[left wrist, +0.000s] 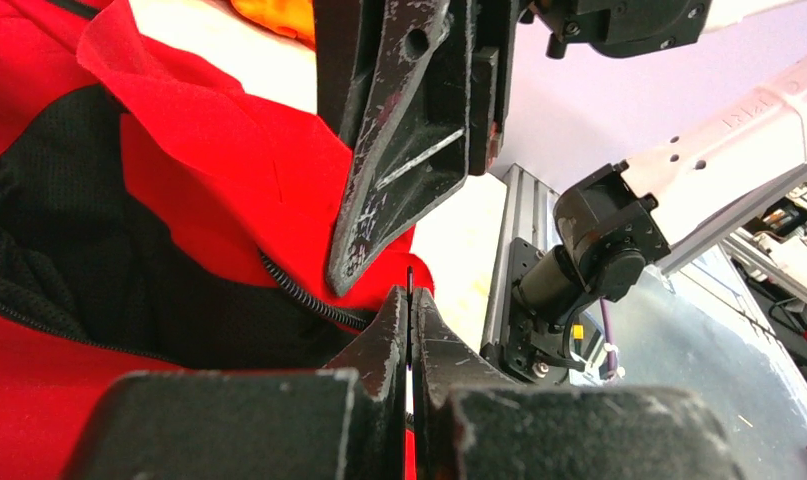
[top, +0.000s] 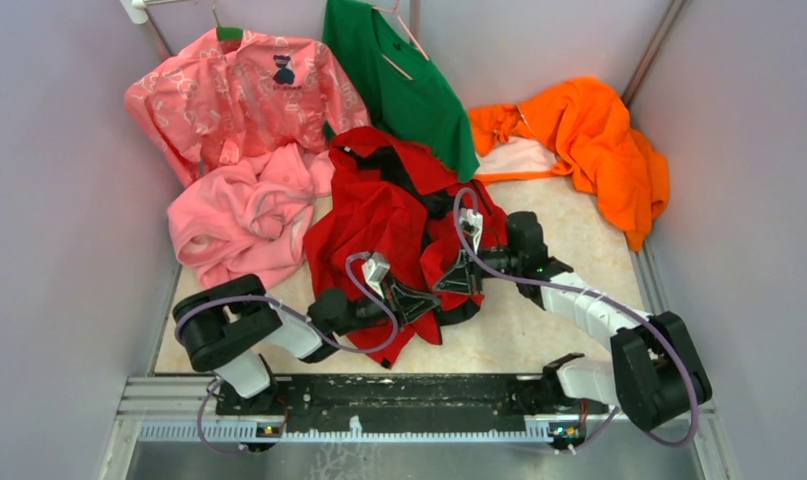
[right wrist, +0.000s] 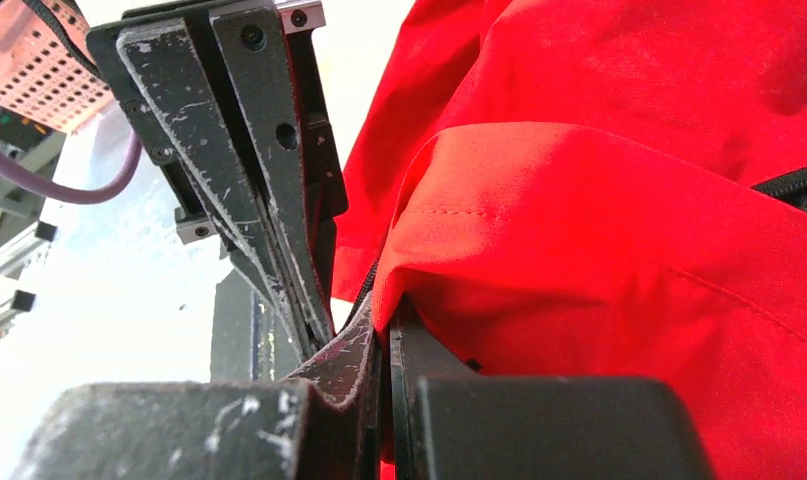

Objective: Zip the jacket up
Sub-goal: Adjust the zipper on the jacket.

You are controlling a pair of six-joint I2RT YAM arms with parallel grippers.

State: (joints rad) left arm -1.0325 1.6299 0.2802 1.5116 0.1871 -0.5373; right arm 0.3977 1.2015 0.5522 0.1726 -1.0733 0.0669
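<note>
Left gripper (top: 431, 303) and right gripper (top: 445, 287) meet almost tip to tip at the near hem of the red jacket (top: 379, 215). It lies crumpled and open in the middle of the table (top: 539, 330), with a pink garment (top: 239, 225) beside it. Both sets of jaws are pressed fully together. The right has a fold of red cloth tucked between them. The left pinches a thin dark sliver, apparently part of the zipper (left wrist: 299, 292).

Trouble could come from the crowding: fingers this close may knock each other and shake loose a shallow pinch. Pulling before the zipper's two bottom ends are properly joined would likely separate them, and loose cloth by the teeth could snag.

Neither the slider nor its pull tab can be picked out. Whether the two halves are mated is hidden behind the fingers, and the upper run of teeth is lost in the folds. Red cloth fills about half of the right wrist view.
</note>
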